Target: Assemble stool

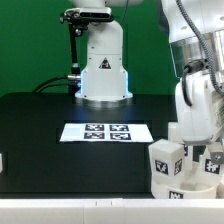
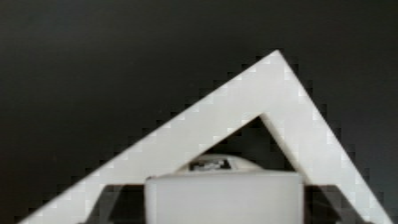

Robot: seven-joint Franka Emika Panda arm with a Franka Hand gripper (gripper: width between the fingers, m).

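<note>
At the exterior view's lower right, several chunky white stool parts with black-and-white tags (image 1: 166,160) stand close together on the black table. My gripper (image 1: 192,132) hangs right above them. In the wrist view my gripper (image 2: 228,206) is shut on a white square block, a stool leg (image 2: 228,190), which fills the gap between the two dark fingers (image 2: 125,202). A tag (image 2: 217,163) peeps out just beyond the block. I can pick out the round seat.
Two white bars (image 2: 267,95) meet in a point on the black table beyond the held leg. The marker board (image 1: 107,131) lies mid-table before the white robot base (image 1: 103,68). A small white piece (image 1: 2,161) sits at the exterior view's left edge.
</note>
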